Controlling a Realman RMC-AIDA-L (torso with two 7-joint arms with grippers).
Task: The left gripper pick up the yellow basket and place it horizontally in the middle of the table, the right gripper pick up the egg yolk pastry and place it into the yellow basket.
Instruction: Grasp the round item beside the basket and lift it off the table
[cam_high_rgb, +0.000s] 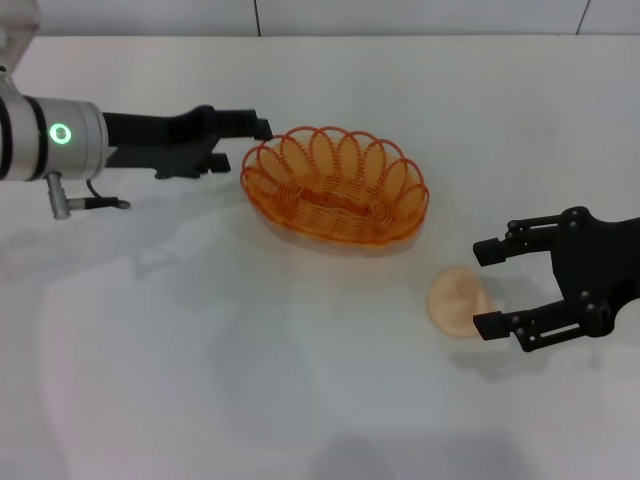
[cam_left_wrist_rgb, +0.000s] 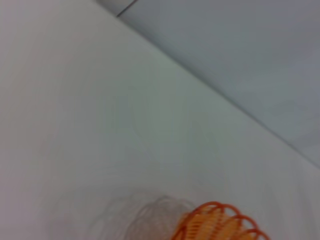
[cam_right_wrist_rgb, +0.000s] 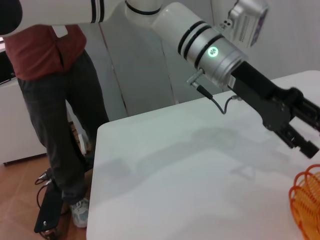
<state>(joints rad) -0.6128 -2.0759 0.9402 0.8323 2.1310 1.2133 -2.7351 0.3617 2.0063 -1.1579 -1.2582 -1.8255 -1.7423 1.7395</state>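
So the right hand (cam_high_rgb: 488, 287) is wide open, well above the white counter (cam_high_rgb: 300, 380), with its two black fingers spread either side of the egg yolk pastry's (cam_high_rgb: 456, 300) right edge. Not clamped on it though, the pastry is just lying flat on the counter, near the front right.

The left hand (cam_high_rgb: 262, 129) is reaching in from the left side, tips right at the rim of the yellow basket (cam_high_rgb: 335, 184) at its back left end. Its fingers are apart, but honestly can't tell from here whether they're actually touching the rim. The green ring light (cam_high_rgb: 61, 133) on its cuff is glowing.

The basket sits upright around the middle of the counter, a bit toward the back, long side running left to right. It's up and left of the pastry, clear gap between them.

In the right wrist view there's a person (cam_right_wrist_rgb: 50, 100) in a red top standing behind the counter.
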